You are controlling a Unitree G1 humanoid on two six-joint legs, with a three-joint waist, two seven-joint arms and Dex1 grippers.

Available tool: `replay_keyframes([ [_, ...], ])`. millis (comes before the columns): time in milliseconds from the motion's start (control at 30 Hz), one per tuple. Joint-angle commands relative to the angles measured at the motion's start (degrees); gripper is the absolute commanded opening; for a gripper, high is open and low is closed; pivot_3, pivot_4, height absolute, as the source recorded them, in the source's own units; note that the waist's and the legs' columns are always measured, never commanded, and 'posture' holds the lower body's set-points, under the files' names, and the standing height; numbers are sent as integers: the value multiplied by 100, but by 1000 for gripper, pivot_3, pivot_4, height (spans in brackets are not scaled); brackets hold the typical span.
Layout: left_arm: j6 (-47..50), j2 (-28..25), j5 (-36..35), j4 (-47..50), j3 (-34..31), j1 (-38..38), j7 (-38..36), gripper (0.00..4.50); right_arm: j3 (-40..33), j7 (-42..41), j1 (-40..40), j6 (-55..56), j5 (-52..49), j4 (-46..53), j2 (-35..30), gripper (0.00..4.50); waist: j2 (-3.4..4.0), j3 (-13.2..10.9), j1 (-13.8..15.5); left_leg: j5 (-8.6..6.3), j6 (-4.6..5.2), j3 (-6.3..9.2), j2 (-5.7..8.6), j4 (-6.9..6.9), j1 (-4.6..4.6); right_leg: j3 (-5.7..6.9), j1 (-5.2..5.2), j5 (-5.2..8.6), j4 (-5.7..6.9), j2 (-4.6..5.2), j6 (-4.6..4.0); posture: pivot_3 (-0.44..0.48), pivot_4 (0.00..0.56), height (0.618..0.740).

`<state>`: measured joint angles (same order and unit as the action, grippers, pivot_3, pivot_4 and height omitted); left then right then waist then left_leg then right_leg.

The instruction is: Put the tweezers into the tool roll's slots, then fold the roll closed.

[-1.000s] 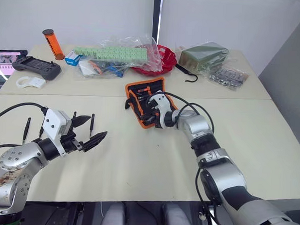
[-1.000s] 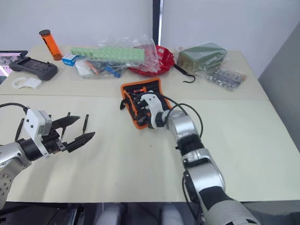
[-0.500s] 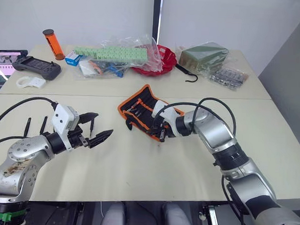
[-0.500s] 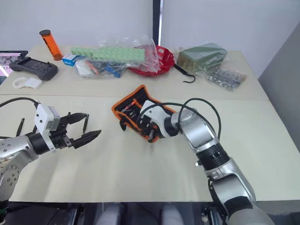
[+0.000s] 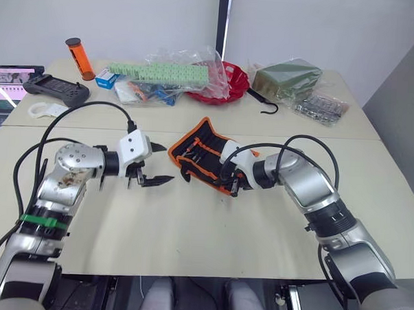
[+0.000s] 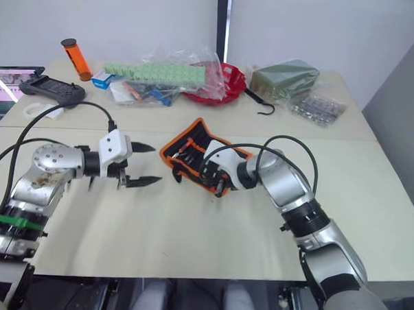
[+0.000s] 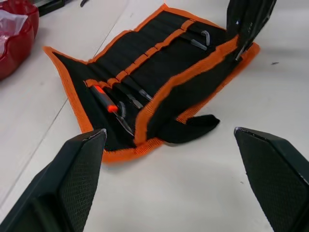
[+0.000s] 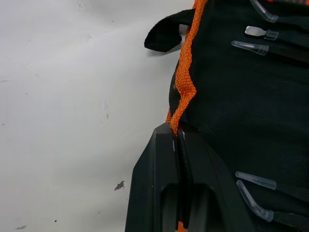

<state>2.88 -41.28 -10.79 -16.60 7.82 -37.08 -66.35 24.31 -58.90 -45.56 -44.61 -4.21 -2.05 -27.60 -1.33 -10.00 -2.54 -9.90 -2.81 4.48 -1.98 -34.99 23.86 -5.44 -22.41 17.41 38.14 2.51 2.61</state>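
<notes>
The tool roll [image 5: 206,149], black with orange binding, lies open and partly rucked at mid-table. My right gripper [image 5: 233,186] is shut on its near orange edge [image 8: 182,92]. Several slim tools with clear tip caps [image 8: 251,47] sit in the slots [image 7: 145,63], beside a red-handled one [image 7: 104,96]. My left gripper [image 5: 167,163] hovers open just left of the roll, its fingers [image 7: 82,169] spread wide and apart from the fabric. Two slim black tweezers [image 5: 129,182] lie on the table, partly hidden under my left wrist.
Along the back edge stand an orange tube [image 5: 80,58], a black controller [image 5: 53,87], plastic bags of green blocks [image 5: 166,73], a red bowl [image 5: 232,80], an olive-green bag [image 5: 289,77], a black hook [image 5: 261,104] and a bag of metal parts [image 5: 323,106].
My right gripper has pulled the roll nearer, turning it. My left arm has swung right, bringing its open gripper up beside the roll.
</notes>
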Motion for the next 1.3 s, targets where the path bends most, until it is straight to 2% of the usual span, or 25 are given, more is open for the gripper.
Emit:
replay_keyframes([
  [33,-529,142,193,-538,95,-384,-240,4500,-139,109,59,-121,-73,330,-32,48,0,0,-4,0,0,1,0,0,0,0,0,0,1,0,0,0,150,740],
  [367,-1507,633,716,-1697,416,-1079,-558,4500,-191,331,227,-340,-183,639,-47,48,-1,-1,-3,0,1,5,1,-5,1,3,0,0,7,0,0,0,150,740],
  [567,-1998,824,1094,-2459,493,-1404,-382,4500,-205,435,267,-411,-248,716,-44,48,-2,-1,-2,0,1,6,2,-11,3,3,0,0,10,0,1,0,150,740],
  [667,-2239,981,1271,-2942,519,-1615,-276,3658,-264,494,285,-439,-303,734,-9,0,-2,-1,-1,0,1,8,3,-13,3,4,0,0,12,0,2,0,150,740],
  [900,-2488,1121,1335,-3272,478,-1797,-459,1300,-330,521,303,-402,-298,652,-106,0,-3,-2,-1,0,1,10,5,-14,5,5,-1,-1,23,0,3,0,150,740],
  [967,-2526,1155,1340,-3336,474,-1843,-487,641,-372,515,293,-388,-346,632,-112,624,-4,-2,2,0,1,11,6,-19,5,6,-1,-1,30,1,3,0,150,740],
  [1000,-2538,1170,1334,-3357,465,-1856,-503,184,-390,516,285,-376,-369,634,-117,1084,-4,-2,1,0,1,12,7,-20,5,5,-1,0,31,1,3,0,150,740],
  [1067,-2552,1181,1322,-3369,453,-1862,-529,0,-423,519,276,-335,-388,649,-126,1616,-4,-2,-2,0,1,13,7,-21,5,6,-1,0,33,1,3,0,150,740],
  [1267,-2580,1138,1094,-2909,347,-1650,-746,0,-616,622,254,-212,-464,757,-159,3638,-4,-2,-5,0,1,14,7,-20,5,6,-3,0,39,1,3,0,150,740],
  [1300,-2551,1121,1071,-2817,337,-1605,-780,0,-644,624,263,-220,-501,782,-156,3638,-4,-2,-5,0,1,14,7,-20,5,6,-3,0,39,1,3,0,150,740],
])
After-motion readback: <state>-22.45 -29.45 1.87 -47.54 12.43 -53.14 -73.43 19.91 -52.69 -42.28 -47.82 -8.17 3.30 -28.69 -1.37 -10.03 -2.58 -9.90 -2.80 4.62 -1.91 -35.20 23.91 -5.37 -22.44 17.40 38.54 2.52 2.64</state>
